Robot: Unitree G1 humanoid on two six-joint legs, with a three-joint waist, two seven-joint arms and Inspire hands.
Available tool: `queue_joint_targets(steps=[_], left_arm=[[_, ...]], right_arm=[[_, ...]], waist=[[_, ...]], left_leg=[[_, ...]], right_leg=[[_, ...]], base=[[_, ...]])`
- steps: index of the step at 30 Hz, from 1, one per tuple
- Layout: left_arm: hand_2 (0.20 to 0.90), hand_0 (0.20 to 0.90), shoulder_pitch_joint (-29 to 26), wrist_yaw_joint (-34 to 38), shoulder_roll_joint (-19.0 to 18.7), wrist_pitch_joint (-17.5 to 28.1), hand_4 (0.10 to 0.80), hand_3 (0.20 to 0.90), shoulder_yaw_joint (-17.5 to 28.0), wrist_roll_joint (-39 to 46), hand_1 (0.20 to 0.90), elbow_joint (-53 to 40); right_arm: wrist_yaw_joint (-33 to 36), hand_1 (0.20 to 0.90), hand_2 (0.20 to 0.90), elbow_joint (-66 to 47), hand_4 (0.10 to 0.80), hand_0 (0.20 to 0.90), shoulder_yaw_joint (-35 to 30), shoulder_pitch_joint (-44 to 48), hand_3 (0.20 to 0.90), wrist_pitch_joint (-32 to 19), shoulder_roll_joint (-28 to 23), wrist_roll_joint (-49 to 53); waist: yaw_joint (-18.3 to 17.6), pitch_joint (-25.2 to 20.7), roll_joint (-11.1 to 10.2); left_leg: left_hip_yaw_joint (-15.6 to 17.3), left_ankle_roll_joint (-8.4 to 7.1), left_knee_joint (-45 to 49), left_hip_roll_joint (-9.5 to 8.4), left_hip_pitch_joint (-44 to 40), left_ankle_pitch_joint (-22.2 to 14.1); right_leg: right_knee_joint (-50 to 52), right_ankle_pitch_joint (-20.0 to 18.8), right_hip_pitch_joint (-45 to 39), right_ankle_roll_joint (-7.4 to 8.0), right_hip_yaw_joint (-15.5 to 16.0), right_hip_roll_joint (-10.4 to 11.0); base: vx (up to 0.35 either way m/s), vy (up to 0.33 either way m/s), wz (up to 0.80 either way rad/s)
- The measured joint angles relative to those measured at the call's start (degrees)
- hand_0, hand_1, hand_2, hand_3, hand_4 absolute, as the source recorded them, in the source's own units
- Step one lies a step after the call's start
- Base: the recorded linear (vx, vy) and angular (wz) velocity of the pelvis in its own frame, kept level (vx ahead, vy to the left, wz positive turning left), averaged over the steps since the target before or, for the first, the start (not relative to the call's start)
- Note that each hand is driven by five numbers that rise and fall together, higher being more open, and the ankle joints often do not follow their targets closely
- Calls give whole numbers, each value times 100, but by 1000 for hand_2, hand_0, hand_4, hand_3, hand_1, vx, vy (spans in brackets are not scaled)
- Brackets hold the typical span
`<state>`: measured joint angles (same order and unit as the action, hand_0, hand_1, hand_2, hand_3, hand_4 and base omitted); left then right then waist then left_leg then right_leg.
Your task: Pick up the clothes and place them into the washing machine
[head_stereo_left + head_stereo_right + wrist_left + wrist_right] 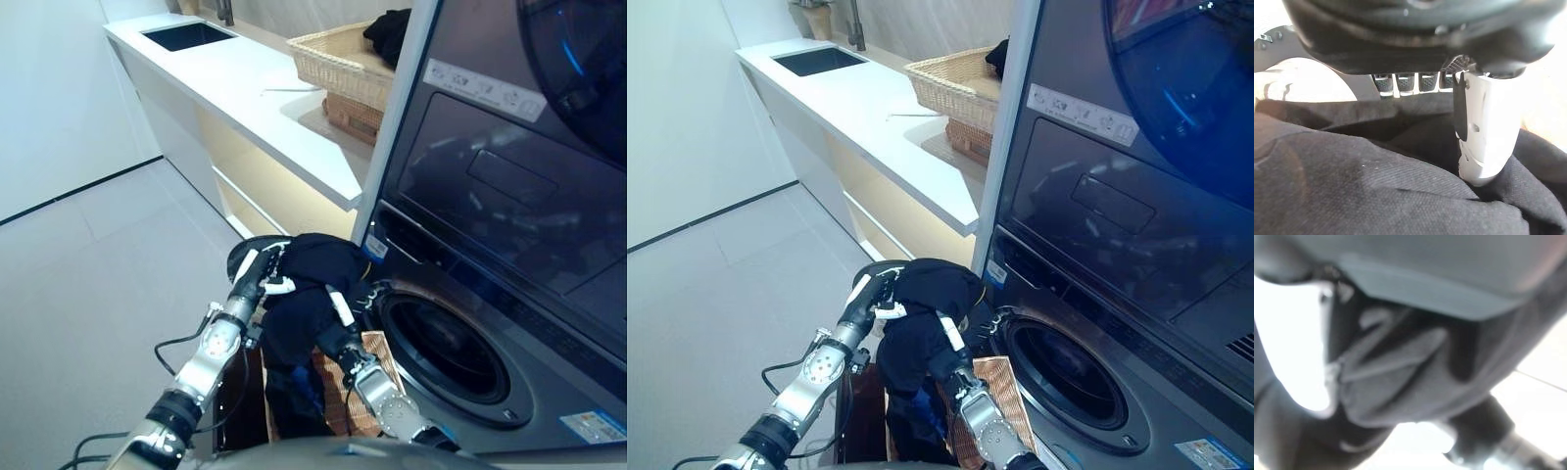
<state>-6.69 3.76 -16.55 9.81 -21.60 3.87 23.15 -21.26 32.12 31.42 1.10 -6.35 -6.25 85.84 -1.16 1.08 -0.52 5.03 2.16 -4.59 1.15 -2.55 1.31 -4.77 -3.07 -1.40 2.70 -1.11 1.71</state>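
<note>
A bundle of black clothes [315,279] hangs in the air just left of the washing machine's round drum opening [446,348], held by my right hand. My left hand [263,274] is opening at the bundle's left side; in the left wrist view its white-covered thumb [1484,132] presses into the black cloth [1352,186] with the fingers curled behind. My right hand [345,328] clutches the lower right of the bundle, its thumb laid on the fabric [1400,362]. Part of the cloth trails down between the arms.
A brown woven basket [380,364] stands on the floor below the bundle. The white counter [245,93] carries a sink [186,36] and a wicker basket [333,61] with dark clothing [390,34]. A dark appliance front [490,186] rises above the drum. Grey floor lies to the left.
</note>
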Motion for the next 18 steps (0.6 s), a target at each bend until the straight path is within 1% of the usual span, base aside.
queue_joint_targets(steps=[10, 16, 18], left_arm=[[900, 900, 51, -11, -21, 2, 800, 900, 63, 34, 900, 1], [900, 900, 244, -19, -32, 9, 800, 900, 150, 144, 900, 2], [900, 900, 329, -38, -32, 9, 800, 900, 255, 146, 900, 34]], right_arm=[[0, 200, 200, -183, 300, 200, -140, -60, 200, -9, -46, 7], [0, 200, 200, -191, 300, 200, -497, -128, 200, -102, -55, 11], [0, 200, 200, -205, 300, 200, -690, -165, 200, -147, -96, 14]], waist=[[13, -1, 1], [17, -1, 2], [15, -1, 3]], left_leg=[[2, 0, -1, 0, -2, 0], [2, 0, -2, 1, -2, -1], [3, 0, -2, 1, -1, -1]], right_leg=[[0, 0, -2, 0, -1, 0], [-1, 1, -1, 1, -2, 0], [-1, 1, 0, 1, -3, 0]], base=[[0, 0, 0], [0, 0, 0], [0, 0, 0]])
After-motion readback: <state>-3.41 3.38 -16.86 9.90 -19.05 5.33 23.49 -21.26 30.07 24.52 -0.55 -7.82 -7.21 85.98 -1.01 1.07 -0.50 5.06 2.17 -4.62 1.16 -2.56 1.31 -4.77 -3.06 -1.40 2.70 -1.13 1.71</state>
